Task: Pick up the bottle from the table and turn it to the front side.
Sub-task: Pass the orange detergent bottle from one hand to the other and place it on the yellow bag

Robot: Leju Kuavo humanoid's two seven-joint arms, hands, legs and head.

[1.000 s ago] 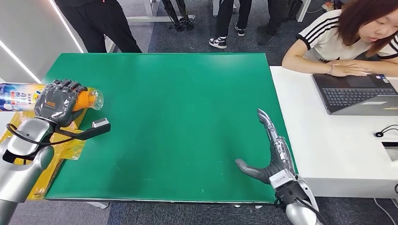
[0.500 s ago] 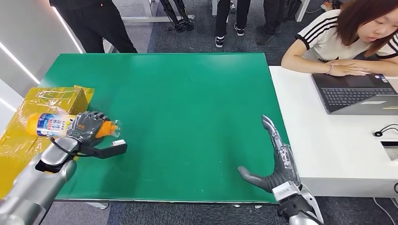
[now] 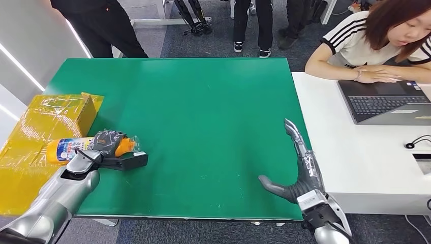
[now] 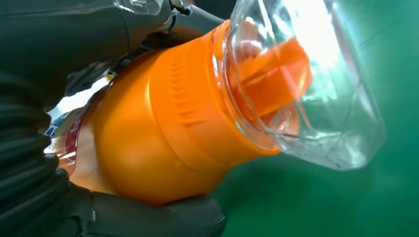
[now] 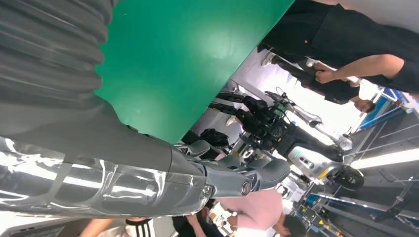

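The left hand (image 3: 105, 143) is gripping the bottle (image 3: 76, 148) around its orange shoulder, just behind the clear cap (image 4: 316, 89), and the bottle is lying roughly level over the left edge of the green desk (image 3: 203, 112), label end pointing out toward the yellow box (image 3: 45, 132) and cap end pointing inward. In the left wrist view the dark fingers (image 4: 163, 217) are wrapping the orange body from both sides, so the hold is looking full rather than a light pinch. The bottle is looking like smooth, rigid plastic, probably light to moderate in weight and fairly slippery where the label film is glossy; the ribbed band near the neck (image 4: 183, 94) is likely giving the best purchase. The clear cap is looking thin and is best left alone, since squeezing it could pop it off. Because the grasp is sitting near one end, the long body may be levering downward during a turn, so a slow wrist rotation seems wise. The right hand (image 3: 297, 173) is hovering above the desk's near right edge with its fingers (image 3: 292, 133) spread wide, holding nothing.
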